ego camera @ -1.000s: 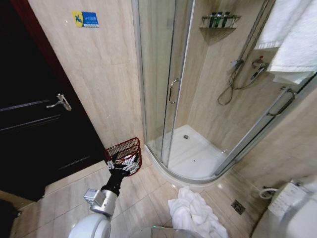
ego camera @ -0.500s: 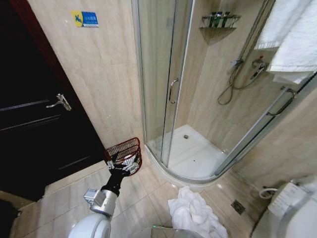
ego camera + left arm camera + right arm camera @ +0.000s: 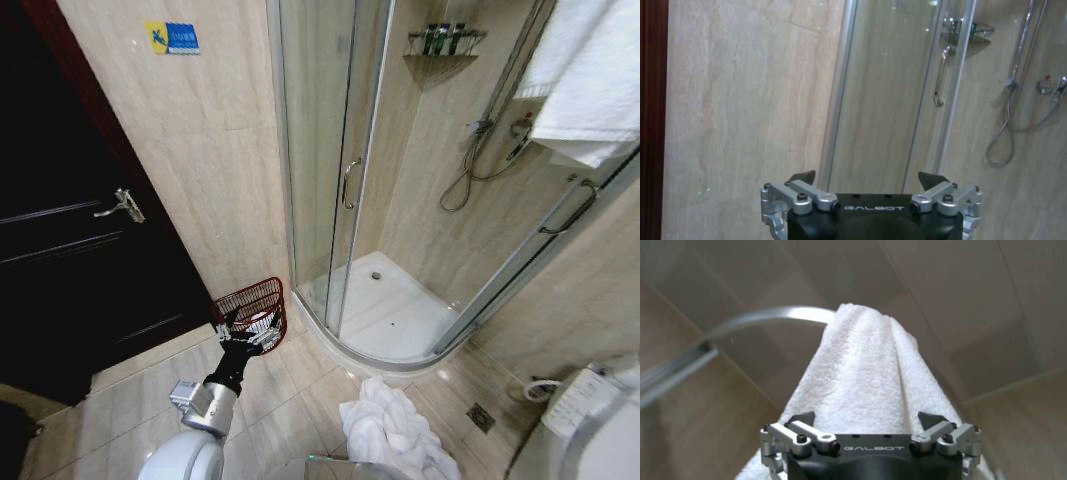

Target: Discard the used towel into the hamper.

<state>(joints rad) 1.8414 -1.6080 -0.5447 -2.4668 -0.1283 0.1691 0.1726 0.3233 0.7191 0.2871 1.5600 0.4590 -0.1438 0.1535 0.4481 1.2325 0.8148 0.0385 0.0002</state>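
Observation:
The used towel [image 3: 388,428], white and crumpled, lies in a heap on the floor tiles in front of the shower base. In the right wrist view a clean hanging towel [image 3: 867,370] rises in a fold just beyond my right gripper [image 3: 867,418], whose fingers stand wide apart around it, open. The hamper [image 3: 250,298], a dark red wire basket, stands on the floor against the wall by the shower door. My left gripper [image 3: 247,328] is held open well above the hamper's rim; the left gripper [image 3: 867,177] faces the wall with nothing between its fingers.
A dark door [image 3: 70,230] closes off the left. The glass shower cabin [image 3: 345,180] with its curved white base [image 3: 390,310] fills the middle. Clean towels [image 3: 590,80] hang at the upper right. A toilet [image 3: 590,420] stands at the lower right, next to a floor drain [image 3: 481,417].
The head view has not shifted. The towel, the hamper and the left arm stay where they were.

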